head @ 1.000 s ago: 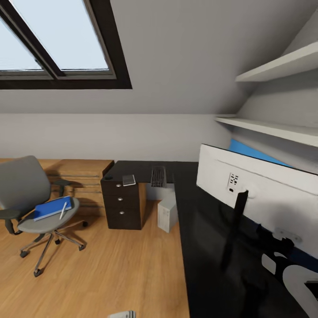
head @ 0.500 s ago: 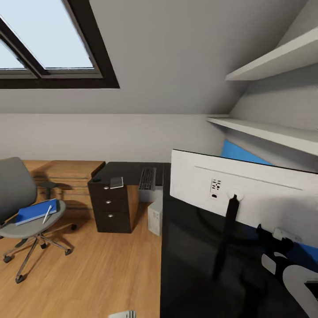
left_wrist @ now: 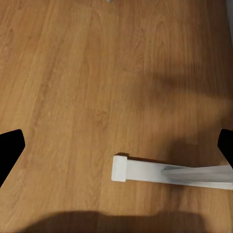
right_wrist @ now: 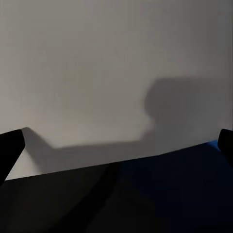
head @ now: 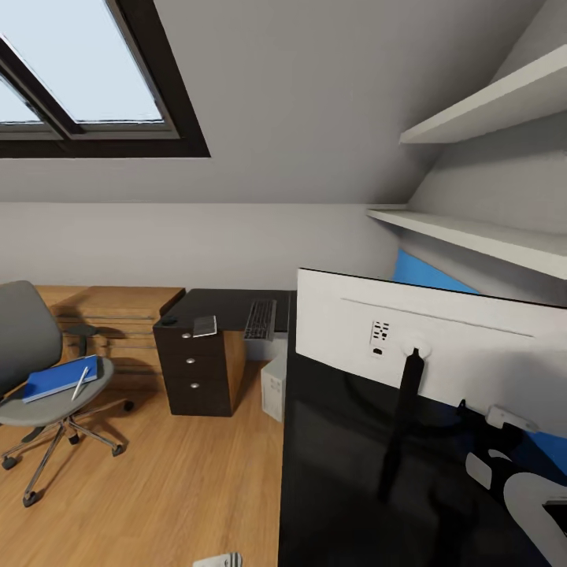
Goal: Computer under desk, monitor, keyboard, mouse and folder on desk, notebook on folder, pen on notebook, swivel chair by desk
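Note:
The monitor (head: 441, 339) stands on the black desk (head: 331, 472) with its white back toward me. At the desk's far end lie the keyboard (head: 260, 319), the grey notebook (head: 205, 325) and the small black mouse (head: 168, 320). The computer (head: 274, 386) stands on the floor under the desk. On the left, the swivel chair (head: 31, 346) carries the blue folder (head: 59, 379) with the pen (head: 80, 383) on it. My right gripper (right_wrist: 116, 145) is open and faces the monitor's back (right_wrist: 116, 73). My left gripper (left_wrist: 116, 150) is open above the floor.
A light wooden drawer chest (head: 118, 315) stands against the far wall beside the desk's black drawer unit (head: 197, 370). White shelves (head: 488, 118) hang on the right wall. A white desk leg (left_wrist: 170, 174) crosses the wooden floor below my left gripper.
The whole head picture has shifted left, so the camera has moved; the monitor now looms a little larger. No task thing has moved on its own.

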